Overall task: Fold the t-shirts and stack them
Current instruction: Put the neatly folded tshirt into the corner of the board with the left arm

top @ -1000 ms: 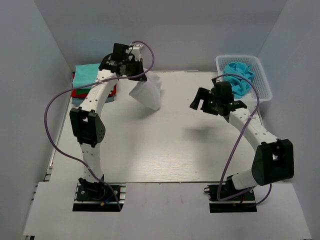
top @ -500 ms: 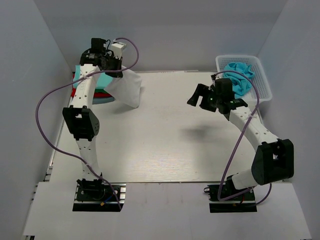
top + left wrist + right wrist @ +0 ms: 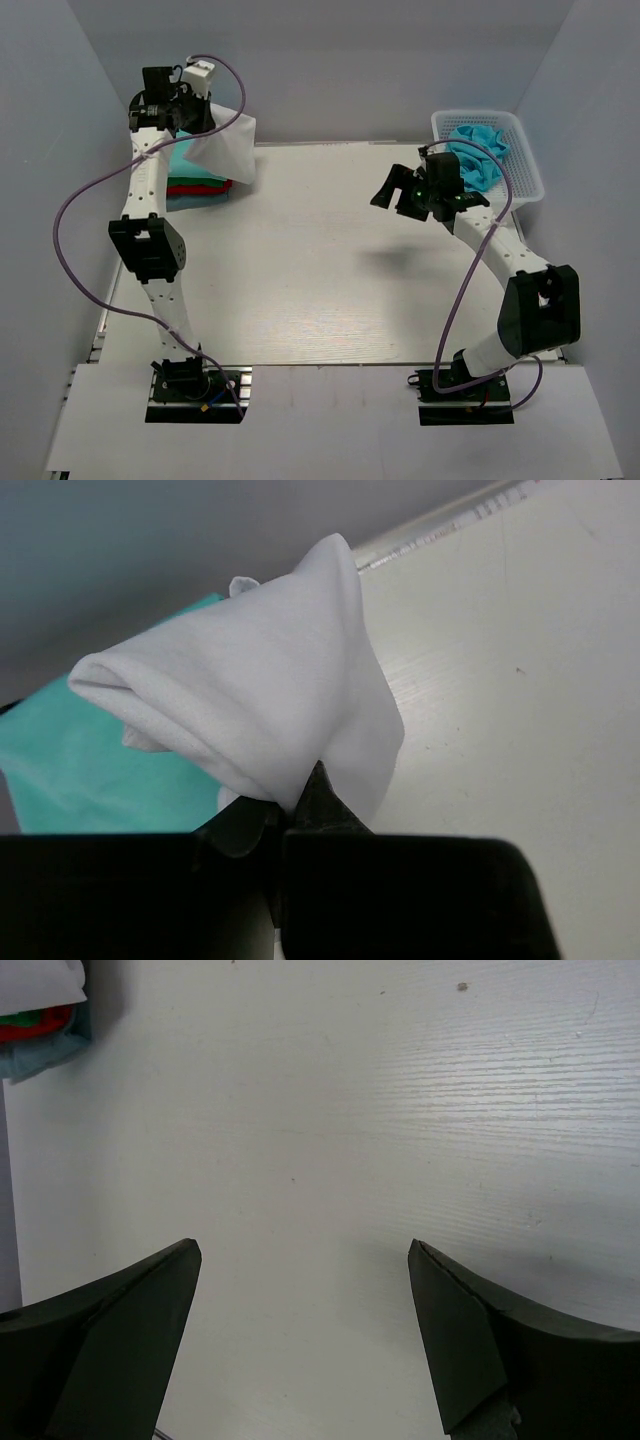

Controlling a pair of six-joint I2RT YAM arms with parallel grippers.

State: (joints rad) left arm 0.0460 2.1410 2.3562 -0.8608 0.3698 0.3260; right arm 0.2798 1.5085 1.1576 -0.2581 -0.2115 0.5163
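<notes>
My left gripper point(image 3: 196, 128) is shut on the folded white t-shirt point(image 3: 225, 150) and holds it in the air at the back left, over the stack of folded t-shirts point(image 3: 192, 180) with teal on top and red below. In the left wrist view the white t-shirt point(image 3: 260, 705) hangs bunched from my gripper point(image 3: 295, 800), with the teal shirt point(image 3: 90, 770) beneath. My right gripper point(image 3: 392, 192) is open and empty above the table, right of centre; in its wrist view point(image 3: 300, 1260) only bare table lies between the fingers. A light blue t-shirt point(image 3: 478, 150) lies crumpled in the basket.
The white lattice basket point(image 3: 528, 160) stands at the back right corner. The white table point(image 3: 320, 290) has grey walls on the left, back and right. The stack's edge shows in the right wrist view point(image 3: 40, 1020) at top left.
My left gripper has carried the white t-shirt left and back, from the table's middle back to over the stack. My right gripper has shifted slightly back and stays open.
</notes>
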